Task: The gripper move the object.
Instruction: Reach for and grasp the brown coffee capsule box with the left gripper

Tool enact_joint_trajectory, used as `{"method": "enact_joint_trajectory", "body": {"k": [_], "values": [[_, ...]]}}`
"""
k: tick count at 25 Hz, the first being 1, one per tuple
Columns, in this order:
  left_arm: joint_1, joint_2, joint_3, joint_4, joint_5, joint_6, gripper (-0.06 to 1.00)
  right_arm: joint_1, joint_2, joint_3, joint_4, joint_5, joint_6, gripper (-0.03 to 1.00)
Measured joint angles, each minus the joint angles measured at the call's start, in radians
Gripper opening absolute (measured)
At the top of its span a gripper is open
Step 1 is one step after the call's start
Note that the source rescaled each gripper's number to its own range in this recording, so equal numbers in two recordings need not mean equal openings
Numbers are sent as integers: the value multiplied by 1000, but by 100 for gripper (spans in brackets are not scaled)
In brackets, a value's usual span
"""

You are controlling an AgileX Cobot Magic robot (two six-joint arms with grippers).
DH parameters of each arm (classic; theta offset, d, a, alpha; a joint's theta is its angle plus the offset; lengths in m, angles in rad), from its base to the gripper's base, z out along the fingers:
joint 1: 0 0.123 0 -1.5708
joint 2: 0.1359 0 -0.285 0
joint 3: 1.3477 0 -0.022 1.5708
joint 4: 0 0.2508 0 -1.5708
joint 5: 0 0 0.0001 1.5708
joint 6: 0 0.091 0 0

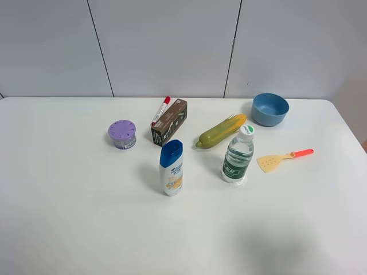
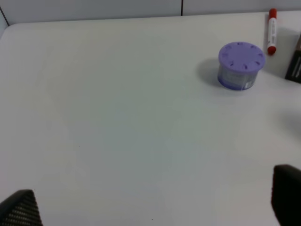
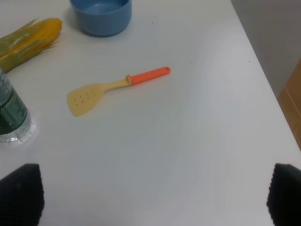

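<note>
The object is a long dark brown carton (image 1: 169, 121) with a dark green end. It lies on the white table (image 1: 69, 217) at the back middle, next to a red-and-white marker pen (image 1: 161, 110). Only a dark corner of the carton (image 2: 295, 65) shows at the edge of the left wrist view. Neither arm appears in the exterior high view. My left gripper (image 2: 153, 207) is open and empty over bare table, well short of the carton. My right gripper (image 3: 153, 197) is open and empty over the right side of the table, near a spatula.
A purple round tin (image 1: 122, 134) stands left of the carton. A shampoo bottle (image 1: 171, 168) and a water bottle (image 1: 238, 154) stand in front of it. A corn cob (image 1: 220, 130), a blue bowl (image 1: 269, 109) and a yellow spatula with an orange handle (image 1: 284, 158) lie to the right.
</note>
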Motion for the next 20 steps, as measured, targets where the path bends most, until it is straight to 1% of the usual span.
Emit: {"method": "enact_joint_trajectory", "body": {"k": [20], "values": [[0, 0, 0, 0, 0, 8, 100, 0, 0, 0, 0, 0, 0, 100]]}}
